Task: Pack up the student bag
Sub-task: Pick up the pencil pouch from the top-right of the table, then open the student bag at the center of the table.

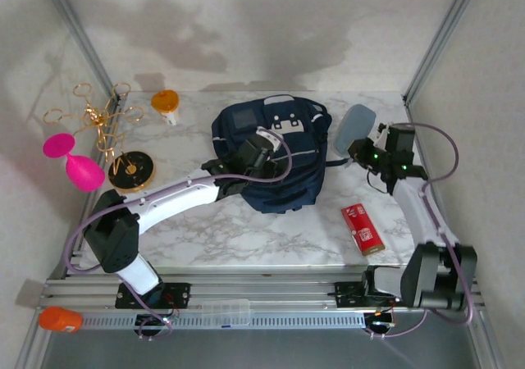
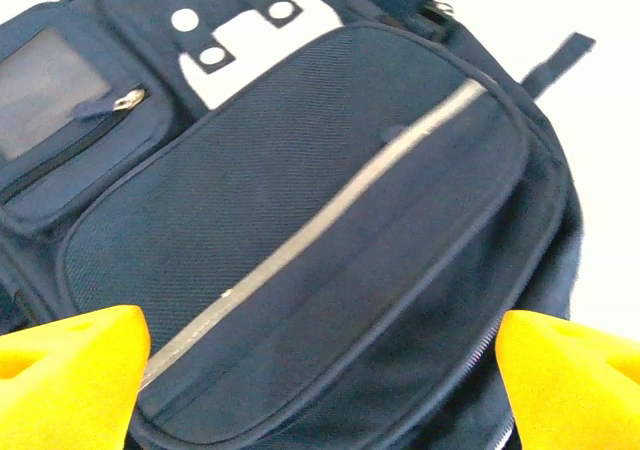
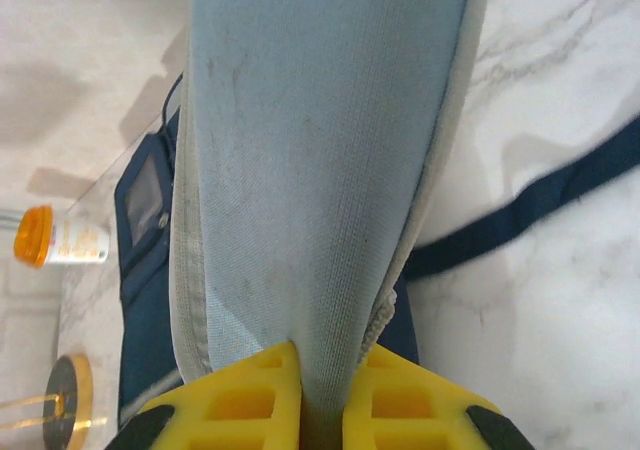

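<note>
Student bag (image 1: 287,184), top view: large navy blue fabric backpack with thin white trim and white buckle patches, lying flat at the middle back of the white marble table (image 1: 246,230).
Left gripper (image 1: 264,149), top view: hangs over the bag's upper half; jaw state cannot be told from this angle.
Right gripper (image 1: 363,150), top view: just right of the bag, holding a pale blue-grey fabric pouch (image 1: 354,127) that stands up from its jaws.
Other items, top view: red flat packet (image 1: 362,228) near the right front; orange-capped white bottle (image 1: 166,105) at the back left; round black-and-gold disc (image 1: 131,170), gold wire stand (image 1: 98,119) and pink rounded shape (image 1: 74,162) along the left side.
Student bag (image 2: 300,170), left wrist view: front pocket with a grey stripe, white patch with round snaps, a small windowed pocket with a zip pull at the upper left.
Left gripper (image 2: 320,380), left wrist view: yellow fingertips (image 2: 65,375) spread wide at both lower corners, nothing between them but the bag below.
Right gripper (image 3: 320,410), right wrist view: yellow fingers (image 3: 240,405) pressed together on the pouch's lower end, pinching it.
Pouch (image 3: 320,170), right wrist view: upright, knitted, with a lighter seam edge.
Student bag (image 3: 145,300), right wrist view: behind the pouch to the left, a dark strap (image 3: 540,205) trailing right across the marble; the bottle (image 3: 55,240) beyond it.
</note>
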Robot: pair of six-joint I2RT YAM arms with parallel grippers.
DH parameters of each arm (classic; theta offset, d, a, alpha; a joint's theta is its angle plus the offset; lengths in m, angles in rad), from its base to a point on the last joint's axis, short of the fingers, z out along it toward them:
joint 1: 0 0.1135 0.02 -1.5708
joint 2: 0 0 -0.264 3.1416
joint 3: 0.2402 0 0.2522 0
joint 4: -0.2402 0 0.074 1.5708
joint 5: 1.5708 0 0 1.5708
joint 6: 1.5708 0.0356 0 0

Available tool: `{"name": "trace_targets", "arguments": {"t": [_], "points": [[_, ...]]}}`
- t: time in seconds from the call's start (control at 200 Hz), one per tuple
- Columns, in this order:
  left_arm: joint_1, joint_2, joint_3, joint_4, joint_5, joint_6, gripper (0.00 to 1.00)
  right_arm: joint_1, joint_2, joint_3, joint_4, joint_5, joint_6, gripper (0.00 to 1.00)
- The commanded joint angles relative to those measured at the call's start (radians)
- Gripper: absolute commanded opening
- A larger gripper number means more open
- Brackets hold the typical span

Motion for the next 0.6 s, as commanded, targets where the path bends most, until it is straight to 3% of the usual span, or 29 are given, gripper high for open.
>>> {"name": "trace_targets", "arguments": {"t": [0.0, 0.1, 0.23, 0.395, 0.596], "points": [[-0.062, 0.035, 0.029, -0.007, -0.008, 0.155, 0.92, -0.002, -0.100, -0.035, -0.133, -0.014, -0.061, 0.11], [-0.076, 0.102, 0.057, -0.014, -0.016, 0.200, 0.94, -0.003, -0.179, -0.074, -0.154, -0.044, -0.066, 0.17], [-0.081, 0.193, 0.105, -0.049, -0.023, 0.226, 0.96, -0.002, -0.179, -0.085, -0.201, -0.071, -0.085, 0.18], [-0.067, 0.269, 0.134, -0.006, -0.159, 0.249, 0.95, -0.002, -0.186, -0.118, -0.181, -0.083, -0.087, 0.18], [-0.001, 0.253, 0.173, -0.032, -0.071, 0.252, 0.85, -0.002, -0.178, -0.136, -0.166, -0.115, -0.095, 0.19]]}}
